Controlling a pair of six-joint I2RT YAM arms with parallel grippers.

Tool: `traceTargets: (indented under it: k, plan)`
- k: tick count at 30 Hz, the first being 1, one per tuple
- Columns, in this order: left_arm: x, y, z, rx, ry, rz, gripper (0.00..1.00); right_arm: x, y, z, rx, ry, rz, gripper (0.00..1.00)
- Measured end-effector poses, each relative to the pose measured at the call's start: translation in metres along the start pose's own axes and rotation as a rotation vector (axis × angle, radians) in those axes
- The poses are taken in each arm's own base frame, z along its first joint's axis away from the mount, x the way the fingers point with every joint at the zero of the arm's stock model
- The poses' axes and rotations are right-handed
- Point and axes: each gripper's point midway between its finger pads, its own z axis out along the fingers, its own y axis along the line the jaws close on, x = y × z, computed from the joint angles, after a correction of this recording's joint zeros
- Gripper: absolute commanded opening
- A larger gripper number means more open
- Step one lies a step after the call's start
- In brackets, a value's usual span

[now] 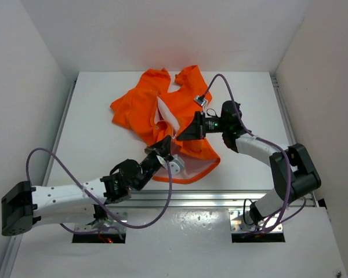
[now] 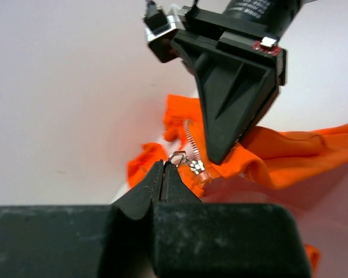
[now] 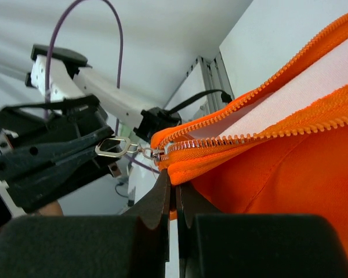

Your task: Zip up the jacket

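Bright, even light falls from above, leaving soft, faint shadows on the white worktop [image 1: 93,133]. Glare streaks the near rail [image 1: 232,198]. Both wrist views blur in the near foreground.

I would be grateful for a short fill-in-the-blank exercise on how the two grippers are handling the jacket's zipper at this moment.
1. The left gripper is shut on the zipper's silver ____.
2. The right gripper pinches the jacket by its ____ fabric, just under the slider.
3. Beyond the slider, the two rows of teeth stand ____, with pale lining showing between them.

Missing words: pull tab; orange; apart.
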Motion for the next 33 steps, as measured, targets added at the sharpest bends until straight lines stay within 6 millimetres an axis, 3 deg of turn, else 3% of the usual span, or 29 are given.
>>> traceTargets:
  k: [17,23,33]
  plan:
    - [0.000,-0.019,0.011,0.270,0.049,-0.320,0.00,0.019,0.000,-0.005,-0.038,0.086,-0.052,0.00]
    - [0.012,-0.036,0.021,0.372,0.106,-0.397,0.00,0.031,-0.004,-0.011,-0.018,0.119,-0.083,0.00]
    - [0.027,-0.069,0.018,0.543,0.155,-0.515,0.00,0.062,-0.018,-0.030,0.094,0.225,-0.181,0.00]
